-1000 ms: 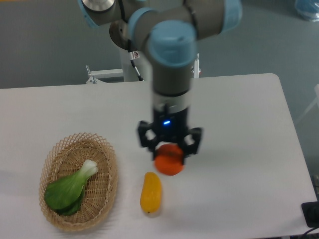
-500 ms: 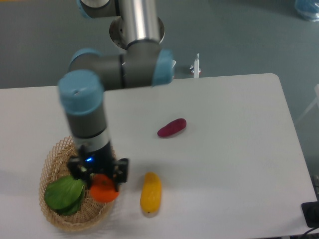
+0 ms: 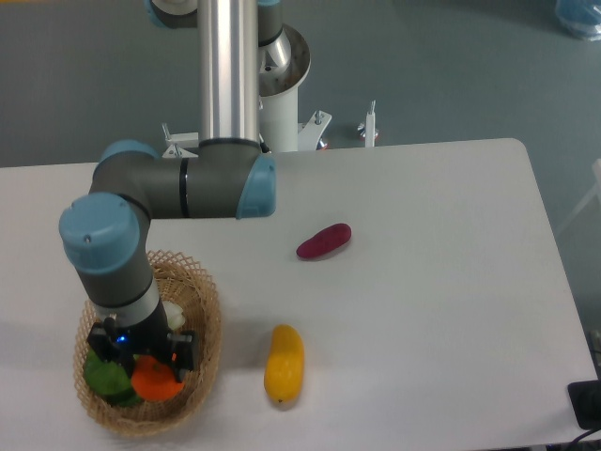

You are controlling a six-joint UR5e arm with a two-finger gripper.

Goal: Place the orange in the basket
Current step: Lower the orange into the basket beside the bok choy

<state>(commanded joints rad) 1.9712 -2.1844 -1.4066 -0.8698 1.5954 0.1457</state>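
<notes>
The round bright orange is between my gripper's fingers, within the outline of the oval tan wicker basket at the table's front left. My gripper points down at a slight tilt over the basket's middle and is shut on the orange. The arm's wrist hides much of the basket's inside. Whether the orange rests on the basket's bottom I cannot tell.
A green leafy vegetable lies in the basket's left part, its white stem beside my wrist. A yellow-orange elongated fruit lies right of the basket. A purple sweet potato lies mid-table. A dark object sits at the right edge.
My gripper has carried the orange from the table's middle leftward over the basket's right rim and down toward the basket's middle. The purple sweet potato has come into view.
</notes>
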